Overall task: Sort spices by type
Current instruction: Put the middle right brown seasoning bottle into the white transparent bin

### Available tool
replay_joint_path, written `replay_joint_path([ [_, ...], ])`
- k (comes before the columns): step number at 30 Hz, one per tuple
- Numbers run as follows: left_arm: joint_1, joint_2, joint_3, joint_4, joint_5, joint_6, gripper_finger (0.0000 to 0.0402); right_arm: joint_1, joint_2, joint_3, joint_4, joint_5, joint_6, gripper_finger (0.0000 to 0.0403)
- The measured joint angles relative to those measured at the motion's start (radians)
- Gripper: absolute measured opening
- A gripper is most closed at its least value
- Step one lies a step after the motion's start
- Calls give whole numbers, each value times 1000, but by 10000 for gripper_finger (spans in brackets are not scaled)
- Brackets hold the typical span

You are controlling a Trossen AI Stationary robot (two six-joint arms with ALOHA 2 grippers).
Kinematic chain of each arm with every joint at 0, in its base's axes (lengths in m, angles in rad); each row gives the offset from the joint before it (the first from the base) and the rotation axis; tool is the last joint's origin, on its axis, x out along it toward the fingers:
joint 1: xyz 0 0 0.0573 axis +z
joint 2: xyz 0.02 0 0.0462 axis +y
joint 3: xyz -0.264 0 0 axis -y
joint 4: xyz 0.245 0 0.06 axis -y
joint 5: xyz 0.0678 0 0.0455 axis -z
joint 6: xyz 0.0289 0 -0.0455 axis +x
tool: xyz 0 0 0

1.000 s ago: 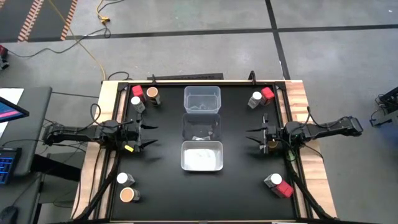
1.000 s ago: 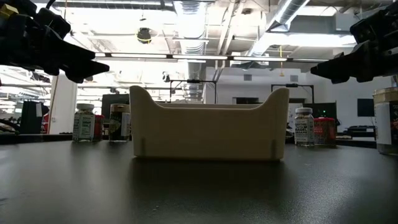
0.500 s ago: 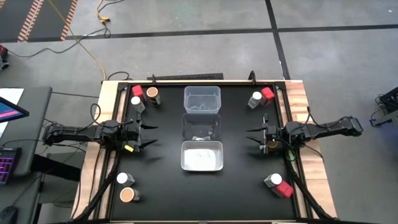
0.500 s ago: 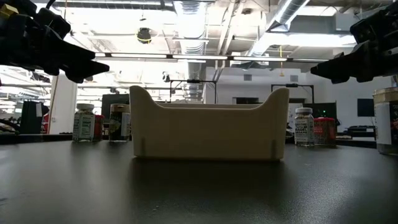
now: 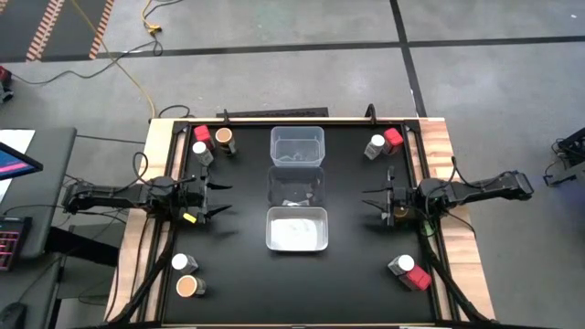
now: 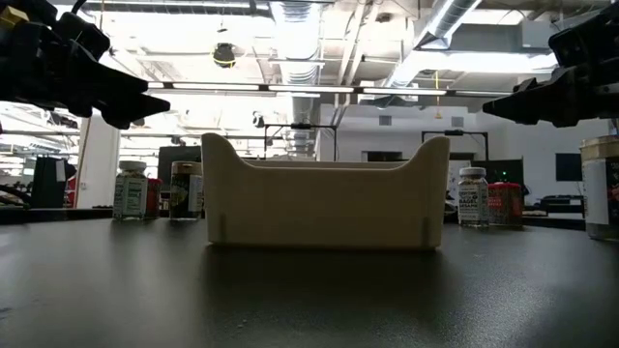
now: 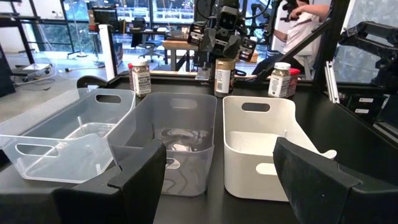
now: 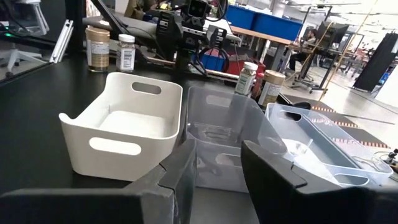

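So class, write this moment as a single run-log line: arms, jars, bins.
left gripper: open, holds nothing | right gripper: part open, holds nothing | jars: at table corners, unsorted | bins: mid-table row, no jars inside

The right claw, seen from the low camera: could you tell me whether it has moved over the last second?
No. In the low view the right claw sits at the same height against the ceiling lights as before, and the white bin below is unmoved.

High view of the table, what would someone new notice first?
Three bins line up down the black table's middle: a clear one farthest back, a grey one, then a white one nearest. Small spice jars cluster at all four corners, none in a bin. The left tool, open, and the right tool, part open, face the bins from either side.
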Motion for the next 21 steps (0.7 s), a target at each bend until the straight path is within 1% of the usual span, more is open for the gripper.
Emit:
replay_joint_path([
  [21, 0, 0, 0, 0, 0, 0, 285, -1, 0, 0, 2, 0, 35, 162],
])
